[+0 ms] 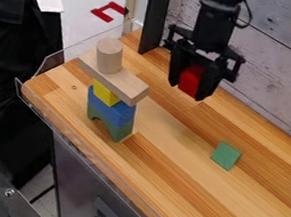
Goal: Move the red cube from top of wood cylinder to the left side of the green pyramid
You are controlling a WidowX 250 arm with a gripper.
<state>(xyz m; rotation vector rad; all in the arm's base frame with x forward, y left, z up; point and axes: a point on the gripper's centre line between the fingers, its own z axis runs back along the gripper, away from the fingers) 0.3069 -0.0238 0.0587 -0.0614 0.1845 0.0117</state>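
Note:
My gripper (192,89) hangs above the table's back part, right of the block stack, shut on the red cube (190,80), which is held between its two fingers clear of the wood. The wood cylinder (109,55) stands upright with a bare top on a flat wooden plank (115,80) at the top of the stack. Farther right and lower in the view, the green pyramid (225,155) rests on the table, apart from the gripper.
Under the plank are a yellow block (105,93), a blue block (110,110) and a green arch block (109,125). A clear low wall (94,157) edges the wooden table (185,186); a plank wall (281,73) stands behind.

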